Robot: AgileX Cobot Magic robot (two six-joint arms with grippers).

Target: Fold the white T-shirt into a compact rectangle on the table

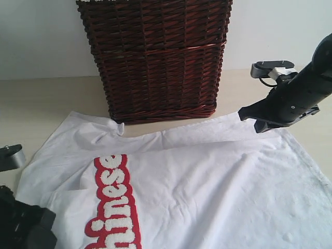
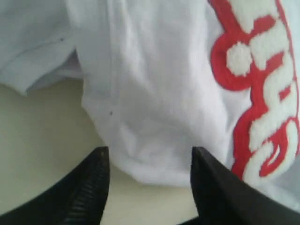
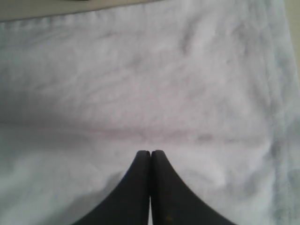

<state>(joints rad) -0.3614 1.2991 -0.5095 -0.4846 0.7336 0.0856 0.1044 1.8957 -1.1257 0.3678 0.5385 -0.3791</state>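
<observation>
Two grippers: left gripper (image 2: pixel 149 152) parted at the white T-shirt (image 1: pixel 207 181), right gripper (image 3: pixel 150 152) closed; wicker basket (image 1: pixel 155 62) interior hidden.

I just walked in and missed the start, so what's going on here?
A two-armed robot is folding a white cotton T-shirt with red-edged letters, spread on the pale cream table before a dark brown wicker basket. Its left pincer stands open at a folded edge of the shirt, gripping nothing. The right pincer is shut over the fabric, empty. The shirt is not yet a compact rectangle.
</observation>
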